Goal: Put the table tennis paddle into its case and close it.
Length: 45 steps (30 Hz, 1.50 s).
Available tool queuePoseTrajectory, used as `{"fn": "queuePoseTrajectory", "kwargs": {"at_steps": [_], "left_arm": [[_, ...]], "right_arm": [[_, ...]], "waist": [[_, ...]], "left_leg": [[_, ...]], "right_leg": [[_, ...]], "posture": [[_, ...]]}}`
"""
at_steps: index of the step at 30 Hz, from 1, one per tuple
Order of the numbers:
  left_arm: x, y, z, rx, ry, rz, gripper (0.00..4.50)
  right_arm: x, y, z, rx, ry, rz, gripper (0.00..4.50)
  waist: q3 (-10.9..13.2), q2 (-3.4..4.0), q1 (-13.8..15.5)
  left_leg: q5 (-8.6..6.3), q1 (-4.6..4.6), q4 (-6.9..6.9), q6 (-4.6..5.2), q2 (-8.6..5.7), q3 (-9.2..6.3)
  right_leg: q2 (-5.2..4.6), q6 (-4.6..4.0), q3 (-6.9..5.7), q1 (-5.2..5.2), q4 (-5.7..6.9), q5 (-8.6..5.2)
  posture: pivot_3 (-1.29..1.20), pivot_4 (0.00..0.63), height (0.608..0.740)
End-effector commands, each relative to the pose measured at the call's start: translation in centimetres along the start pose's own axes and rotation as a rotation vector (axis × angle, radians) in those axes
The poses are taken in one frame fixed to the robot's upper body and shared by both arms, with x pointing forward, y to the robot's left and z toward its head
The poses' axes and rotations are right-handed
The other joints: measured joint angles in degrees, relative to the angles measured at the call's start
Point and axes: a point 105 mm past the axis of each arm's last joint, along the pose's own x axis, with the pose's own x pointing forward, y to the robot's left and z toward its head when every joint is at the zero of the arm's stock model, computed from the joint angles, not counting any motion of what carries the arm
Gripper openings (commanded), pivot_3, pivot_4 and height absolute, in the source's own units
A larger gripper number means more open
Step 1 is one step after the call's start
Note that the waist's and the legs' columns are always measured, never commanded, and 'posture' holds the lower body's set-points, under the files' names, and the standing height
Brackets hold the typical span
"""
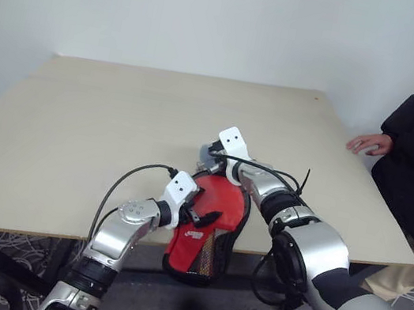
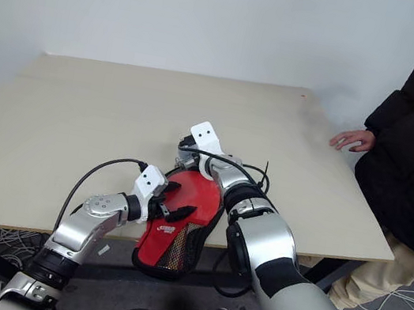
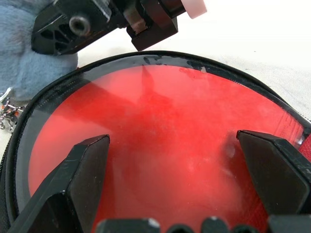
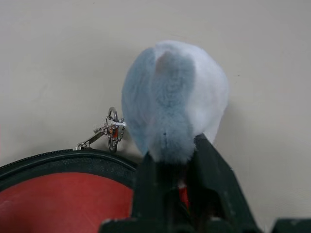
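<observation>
The case [image 1: 204,239] lies at the table's front edge, its logo-and-mesh end hanging over the edge. Through its clear front I see the red face of the table tennis paddle [image 3: 170,121]; the handle is hidden. My left gripper [image 3: 172,145] is open just over the clear front, both fingertips over the red face. At the case's far rim my right gripper [image 4: 170,160] is shut on a fluffy pale grey-blue pompom [image 4: 175,97]. The pompom hangs by a small metal clip [image 4: 112,130] from the black zipper edging.
A person in a dark coat sits at the right, one hand [image 1: 370,142] resting on the table's right edge. The light wooden table [image 1: 116,123] stretches away behind and to the left of the case.
</observation>
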Motion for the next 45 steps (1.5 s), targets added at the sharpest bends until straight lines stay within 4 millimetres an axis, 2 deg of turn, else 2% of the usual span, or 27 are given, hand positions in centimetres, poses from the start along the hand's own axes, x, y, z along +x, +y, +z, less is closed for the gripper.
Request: {"fn": "queuePoseTrajectory", "kwargs": {"at_steps": [1,16,25,31,45], "left_arm": [[-0.1,0.3,-0.4,0.0,0.02,0.004,4.5],[-0.1,-0.1,-0.5,0.002,0.027,-0.018,4.5],[0.0,-0.2,-0.6,-0.003,0.029,-0.025,4.5],[0.0,-0.3,-0.6,-0.003,0.03,-0.028,4.5],[0.2,-0.4,-0.5,-0.006,0.03,-0.031,4.5]], "right_arm": [[-0.2,-0.8,1.8,-0.032,-0.059,-0.052,0.01],[-0.3,-1.8,2.0,-0.098,-0.071,-0.148,0.01],[-0.5,-2.9,1.8,-0.247,-0.037,-0.279,0.01],[-0.6,-3.1,2.2,-0.285,-0.038,-0.298,0.01],[-1.9,-6.2,3.0,-0.414,-0.03,-0.391,0.01]], "waist": [[0.0,0.0,-0.02],[0.0,0.0,-0.17],[0.0,0.0,-0.17],[0.0,0.0,-0.16],[0.0,0.0,-0.15]], "left_leg": [[0.0,0.0,0.0,0.0,0.0,0.0],[0.0,-0.01,-0.05,0.0,0.0,0.0],[0.0,-0.01,-0.06,0.0,0.0,0.0],[0.0,-0.01,-0.09,0.0,0.0,0.0],[0.01,0.0,-0.13,0.01,-0.03,0.0]], "right_leg": [[0.0,0.0,0.0,0.0,0.0,0.0],[0.0,0.0,0.0,-0.01,-0.03,0.0],[-0.01,-0.01,0.0,-0.02,-0.03,-0.01],[-0.01,-0.01,0.0,-0.02,-0.05,-0.01],[-0.03,-0.01,0.0,-0.02,-0.07,-0.01]], "posture": [[0.0,0.0,0.74],[0.0,0.0,0.74],[0.0,0.0,0.74],[0.0,0.0,0.74],[0.0,0.0,0.74]]}}
